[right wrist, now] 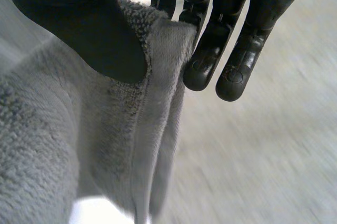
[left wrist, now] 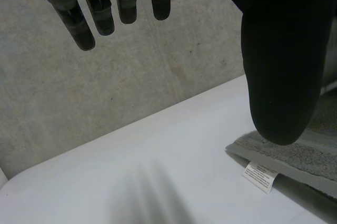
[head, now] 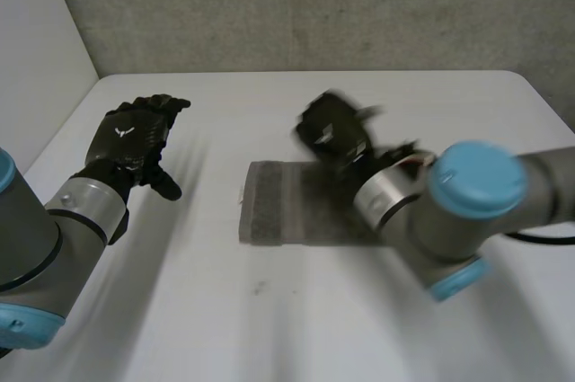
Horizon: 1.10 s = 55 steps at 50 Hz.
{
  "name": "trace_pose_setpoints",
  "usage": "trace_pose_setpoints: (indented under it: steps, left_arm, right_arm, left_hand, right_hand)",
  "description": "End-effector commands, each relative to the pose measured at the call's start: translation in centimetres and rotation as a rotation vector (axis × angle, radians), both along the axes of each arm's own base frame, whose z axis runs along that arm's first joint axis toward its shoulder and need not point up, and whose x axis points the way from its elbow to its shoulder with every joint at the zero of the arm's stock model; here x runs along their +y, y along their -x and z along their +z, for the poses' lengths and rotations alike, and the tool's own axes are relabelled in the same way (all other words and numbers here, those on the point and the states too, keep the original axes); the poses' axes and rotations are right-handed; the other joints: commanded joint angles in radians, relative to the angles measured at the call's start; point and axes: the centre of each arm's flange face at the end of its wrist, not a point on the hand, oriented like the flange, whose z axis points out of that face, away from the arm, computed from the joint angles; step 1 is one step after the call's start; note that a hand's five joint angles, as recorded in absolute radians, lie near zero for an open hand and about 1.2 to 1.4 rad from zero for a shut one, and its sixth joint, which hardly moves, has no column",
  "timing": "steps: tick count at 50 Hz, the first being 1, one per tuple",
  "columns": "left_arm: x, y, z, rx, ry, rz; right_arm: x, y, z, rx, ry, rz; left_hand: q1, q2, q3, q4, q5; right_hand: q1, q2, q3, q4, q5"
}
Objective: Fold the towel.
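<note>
Towel [head: 278,211] clamped at its far edge by the right hand [head: 332,130].
An edge is pinched between thumb and fingers [right wrist: 210,60]; the left hand [head: 135,135] is held spread over the desk's [head: 225,310] left side.

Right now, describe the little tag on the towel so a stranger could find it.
On the white table lies a grey towel. From its edge nearest the left hand a small label sticks out: the only white, printed piece against the grey pile.

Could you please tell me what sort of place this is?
Probably a robotics lab or test bench: a white table against a rough grey wall, and two robot arms, the right hand pinching a grey towel.
</note>
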Motion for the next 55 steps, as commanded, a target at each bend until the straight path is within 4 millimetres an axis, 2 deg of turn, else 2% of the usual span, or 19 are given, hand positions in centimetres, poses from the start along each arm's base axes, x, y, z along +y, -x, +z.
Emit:
trace_pose_setpoints:
  steps: [1, 2, 4, 5, 6, 10, 13, 15, 18, 20, 29, 34, 37, 40, 42, 45, 47, 51, 55]
  left_arm:
    - [0.0, 0.1, -0.1, 0.0, 0.0, -0.002]
    - [0.0, 0.1, -0.2, -0.001, -0.003, -0.002]
    - [0.0, 0.2, -0.3, -0.001, -0.005, -0.005]
    - [-0.1, 0.3, -0.2, 0.0, -0.002, -0.01]
    - [-0.1, 0.3, -0.2, 0.0, -0.002, -0.01]
    - [-0.5, 0.8, -0.1, 0.001, 0.016, -0.019]
    - [-0.5, 2.0, -0.1, 0.003, 0.03, -0.053]
    - [-0.5, 2.8, 0.0, 0.003, 0.037, -0.072]
    - [-0.5, 4.6, -0.1, 0.004, 0.04, -0.115]
    - [-0.5, 5.5, -0.1, 0.007, 0.045, -0.138]
    - [0.8, 11.1, -2.5, -0.014, 0.008, -0.253]
    - [0.1, 12.4, -5.0, -0.077, -0.052, -0.184]
    - [-0.5, 12.5, -6.9, -0.16, -0.096, -0.119]
    - [-0.6, 12.8, -7.9, -0.23, -0.119, -0.088]
    - [-0.6, 12.8, -8.4, -0.247, -0.131, -0.081]
    - [-0.3, 12.8, -9.0, -0.264, -0.151, -0.089]
    - [0.0, 12.9, -9.3, -0.271, -0.157, -0.092]
    - [0.9, 12.9, -9.1, -0.276, -0.162, -0.105]
    - [1.3, 12.8, -7.3, -0.255, -0.138, -0.106]
  right_arm:
    - [5.6, -3.3, -7.2, 0.104, -0.135, 0.221]
    - [5.6, -3.3, -7.2, 0.104, -0.136, 0.221]
    - [5.3, -3.4, -7.7, 0.107, -0.147, 0.195]
    - [5.3, -3.4, -7.7, 0.107, -0.147, 0.195]
    - [4.7, -3.2, -7.1, 0.095, -0.141, 0.166]
    - [3.8, -2.8, -4.7, 0.045, -0.126, 0.09]
    - [1.7, -1.1, -2.1, -0.058, -0.17, -0.012]
    - [-0.1, 1.5, 0.2, -0.203, -0.277, -0.102]
    - [-0.4, 2.8, 1.3, -0.278, -0.341, -0.131]
    - [-1.0, 5.4, 2.7, -0.396, -0.474, -0.185]
    - [-2.1, 11.3, 0.6, -0.483, -0.796, -0.397]
    - [-2.2, 14.0, -1.3, -0.449, -0.852, -0.497]
    - [-2.2, 14.2, -1.9, -0.424, -0.857, -0.509]
    - [-2.0, 14.5, -3.5, -0.355, -0.863, -0.532]
    - [-2.1, 14.8, -5.0, -0.277, -0.854, -0.555]
    - [-2.4, 14.9, -5.1, -0.258, -0.831, -0.551]
    - [-3.0, 14.7, -4.4, -0.252, -0.749, -0.526]
    - [-4.0, 14.5, -2.9, -0.271, -0.643, -0.503]
    - [-3.4, 11.1, 1.3, -0.276, -0.479, -0.373]
  left_hand:
    - [0.002, 0.01, 0.008, 0.007, -0.029]
    - [0.002, 0.01, 0.008, 0.007, -0.029]
    - [0.002, 0.01, 0.008, 0.007, -0.029]
    - [0.002, 0.01, 0.008, 0.007, -0.029]
    - [0.002, 0.01, 0.008, 0.007, -0.029]
    - [0.006, 0.013, 0.011, 0.011, -0.025]
    - [0.012, 0.019, 0.017, 0.017, -0.019]
    - [0.015, 0.022, 0.02, 0.02, -0.016]
    - [0.021, 0.028, 0.026, 0.026, -0.01]
    - [0.021, 0.028, 0.026, 0.026, -0.01]
    - [0.033, 0.04, 0.038, 0.037, 0.001]
    - [0.047, 0.054, 0.053, 0.052, 0.016]
    - [0.05, 0.057, 0.055, 0.055, 0.019]
    - [0.047, 0.054, 0.053, 0.052, 0.016]
    - [0.047, 0.054, 0.053, 0.052, 0.016]
    - [0.044, 0.051, 0.05, 0.049, 0.013]
    - [0.044, 0.051, 0.05, 0.049, 0.013]
    - [0.041, 0.049, 0.047, 0.046, 0.01]
    - [0.035, 0.043, 0.041, 0.04, 0.004]
  right_hand:
    - [0.422, 0.194, 0.184, 0.18, 0.22]
    - [0.422, 0.194, 0.184, 0.18, 0.22]
    - [-0.504, -0.732, -0.742, -0.746, -0.706]
    - [-0.509, -0.737, -0.747, -0.751, -0.71]
    - [-0.777, -1.006, -1.015, -1.02, -0.979]
    - [-0.777, -1.006, -1.015, -1.02, -0.979]
    - [-0.777, -1.006, -1.015, -1.02, -0.979]
    - [-0.777, -1.006, -1.015, -1.02, -0.979]
    - [-0.777, -1.006, -1.015, -1.02, -0.979]
    - [-0.777, -1.006, -1.015, -1.02, -0.979]
    - [-0.777, -1.006, -1.015, -1.02, -0.979]
    - [-0.777, -1.006, -1.015, -1.02, -0.979]
    - [-0.777, -1.006, -1.015, -1.02, -0.979]
    - [-0.609, -0.837, -0.847, -0.851, -0.81]
    - [-0.259, -0.487, -0.497, -0.501, -0.46]
    - [0.008, -0.22, -0.23, -0.234, -0.194]
    - [0.443, 0.215, 0.205, 0.201, 0.241]
    - [0.444, 0.216, 0.206, 0.202, 0.243]
    - [0.444, 0.216, 0.206, 0.202, 0.243]
